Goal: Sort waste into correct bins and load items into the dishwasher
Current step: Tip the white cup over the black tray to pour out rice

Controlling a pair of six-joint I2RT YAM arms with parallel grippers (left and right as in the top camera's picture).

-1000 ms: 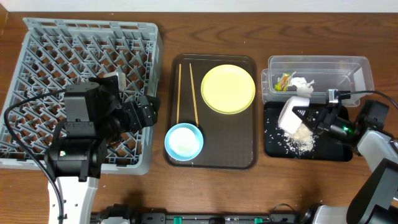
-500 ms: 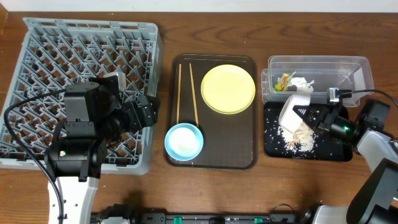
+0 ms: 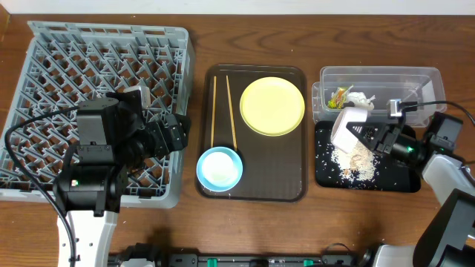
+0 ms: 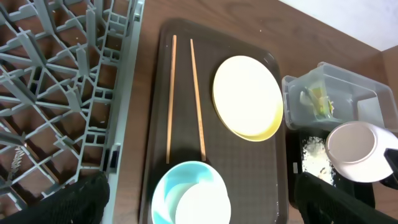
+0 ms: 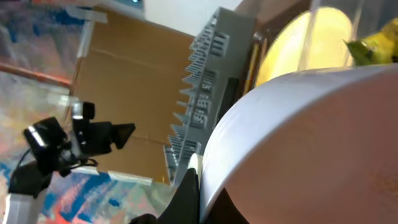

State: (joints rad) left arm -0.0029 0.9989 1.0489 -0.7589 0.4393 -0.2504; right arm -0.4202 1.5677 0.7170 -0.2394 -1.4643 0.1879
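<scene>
Right hand (image 3: 376, 141) holds a round white bowl (image 3: 347, 127) tilted.
Pale rice scraps (image 3: 356, 162) may overshoot the shallow black rectangular tray (image 3: 404, 182).

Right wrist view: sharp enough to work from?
Right wrist: the white bowl fills much of the frame, soft and close, with the background blurred. Overhead: sharp, evenly lit, with mild glare on the clear tub. Left wrist: sharp at centre; its own fingers are dark blurs in the bottom corners.
</scene>
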